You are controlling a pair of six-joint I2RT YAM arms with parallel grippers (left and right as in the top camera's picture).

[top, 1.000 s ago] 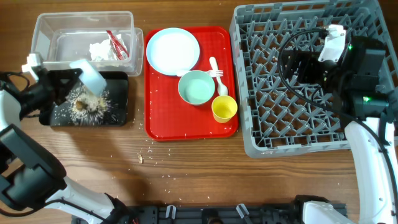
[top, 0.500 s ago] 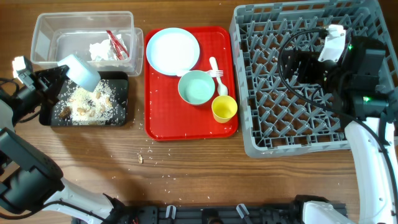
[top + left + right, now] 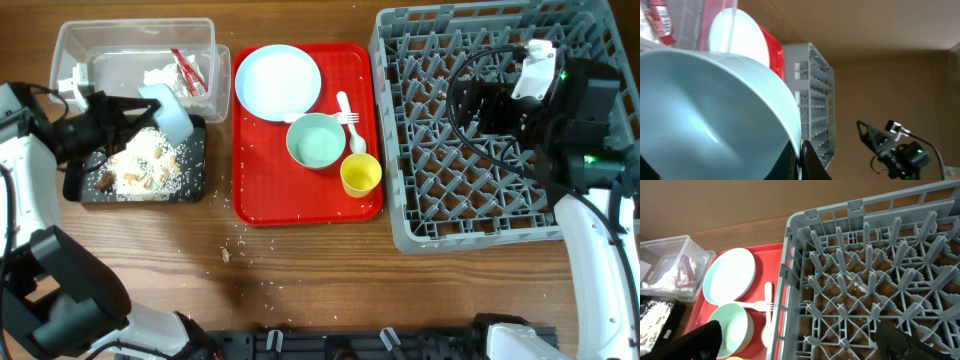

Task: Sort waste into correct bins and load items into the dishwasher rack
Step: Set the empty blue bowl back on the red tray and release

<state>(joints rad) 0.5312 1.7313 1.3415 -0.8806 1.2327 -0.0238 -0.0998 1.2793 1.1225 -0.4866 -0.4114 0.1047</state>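
Overhead, I count two pale-blue bowls: one bowl [image 3: 316, 140] sits on the red tray [image 3: 270, 190]. The second bowl [image 3: 168, 115] is tilted above the black tray [image 3: 197, 185], with my left fingers [image 3: 802, 160] clamped on its rim. One round plate [image 3: 278, 82], one yellow cup [image 3: 360, 174], one fork [image 3: 752, 305] and one spoon [image 3: 768, 292] share the red tray. One clear tub [image 3: 110, 35] holds one red-and-white wrapper [image 3: 185, 70] and one paper wad [image 3: 160, 80]. Rice-like crumbs [image 3: 140, 165] with brown bits fill the black tray; a few specks dot the wooden table [image 3: 400, 290]. My right fingers [image 3: 702, 340] hang spread apart, holding nothing, over the single grey dishwasher rack [image 3: 470, 200]. A plain brown wall stands behind.
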